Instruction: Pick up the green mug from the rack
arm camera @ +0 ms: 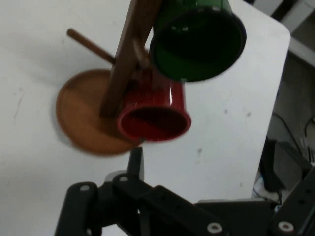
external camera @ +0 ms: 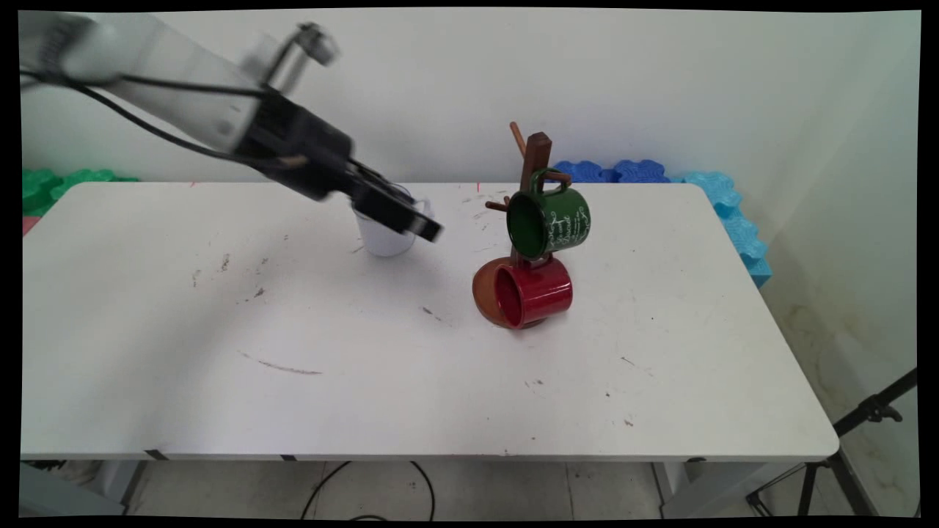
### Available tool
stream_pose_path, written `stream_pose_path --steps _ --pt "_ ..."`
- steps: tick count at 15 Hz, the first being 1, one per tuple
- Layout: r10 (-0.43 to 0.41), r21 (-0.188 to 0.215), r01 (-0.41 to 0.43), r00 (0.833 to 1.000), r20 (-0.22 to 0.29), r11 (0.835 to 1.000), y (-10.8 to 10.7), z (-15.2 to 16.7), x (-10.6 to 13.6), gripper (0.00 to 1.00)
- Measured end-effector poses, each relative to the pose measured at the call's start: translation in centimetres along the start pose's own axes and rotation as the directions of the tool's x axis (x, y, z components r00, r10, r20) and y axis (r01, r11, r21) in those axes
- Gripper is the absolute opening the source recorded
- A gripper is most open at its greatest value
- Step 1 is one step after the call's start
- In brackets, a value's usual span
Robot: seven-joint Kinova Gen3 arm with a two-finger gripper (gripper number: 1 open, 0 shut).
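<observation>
Hanging on the wooden rack (external camera: 533,170), green mug (external camera: 552,222) above red mug (external camera: 533,292); white cup (external camera: 383,236) behind pincer (external camera: 418,224), grip open

Smeared by motion in the main view: arm and gripper (external camera: 429,231), fingertips indistinct, fingers spread wide. Partly hidden behind that gripper: white mug (external camera: 385,238), only lower body and a sliver of handle showing. Covered at 3 o'clock by the red mug (external camera: 532,292): wooden rack's round base (external camera: 486,297). Cut off by the hand view's top edge: green mug (arm camera: 199,42) and rack post (arm camera: 129,59). Cropped at the bottom edge there: black linkage (arm camera: 162,206), one finger (arm camera: 136,164) alone visible. Cut at 4 o'clock: tripod (external camera: 843,455).
</observation>
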Motion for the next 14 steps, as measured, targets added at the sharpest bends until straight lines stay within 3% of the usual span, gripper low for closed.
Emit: stream_pose_path --steps 6,14 --pt "-0.015 -0.016 0.013 0.996 -0.088 1.0 3.4 7.1 0.7 1.0" --pt "-0.02 -0.037 0.014 0.986 -0.168 0.999 4.9 12.6 0.8 1.0"
